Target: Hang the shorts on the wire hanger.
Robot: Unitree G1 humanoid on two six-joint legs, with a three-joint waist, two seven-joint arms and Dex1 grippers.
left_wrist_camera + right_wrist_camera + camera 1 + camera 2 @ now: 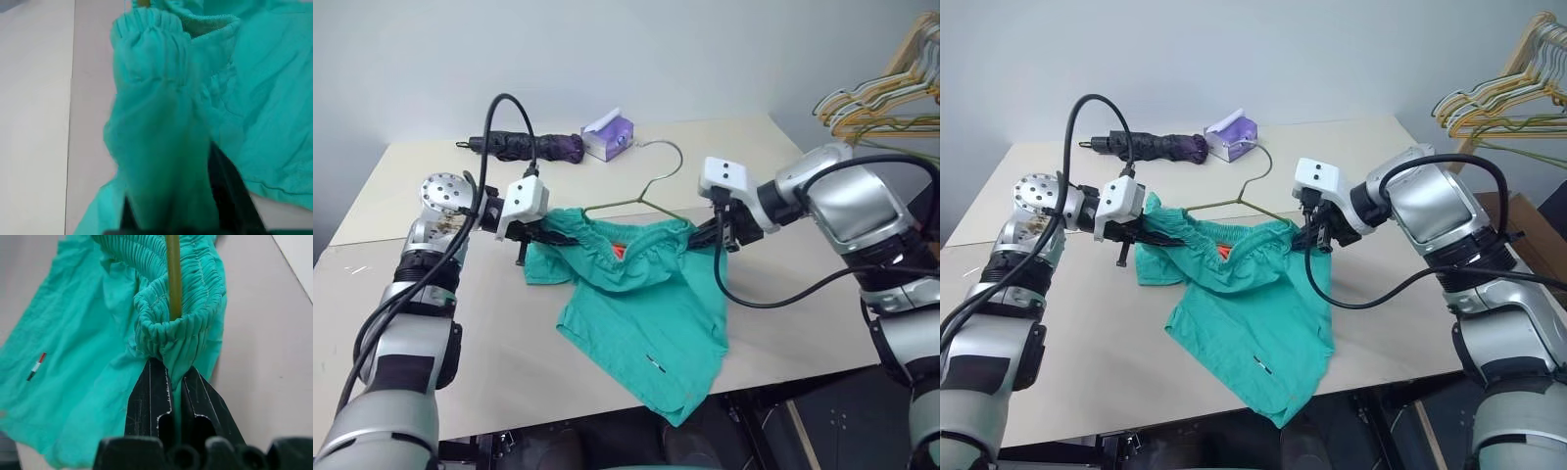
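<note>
Head view: your left gripper (530, 235) and right gripper (705, 235) reach inward from either side, lifting the shorts (641, 318) by the waistband over the table (783, 294); the hanger (651, 186) runs inside it.

Left wrist: fabric drapes over the fingers (230, 196); I cannot tell their grip.

Right wrist: fingers (151, 396) pinch the gathered waistband around the wire.
</note>
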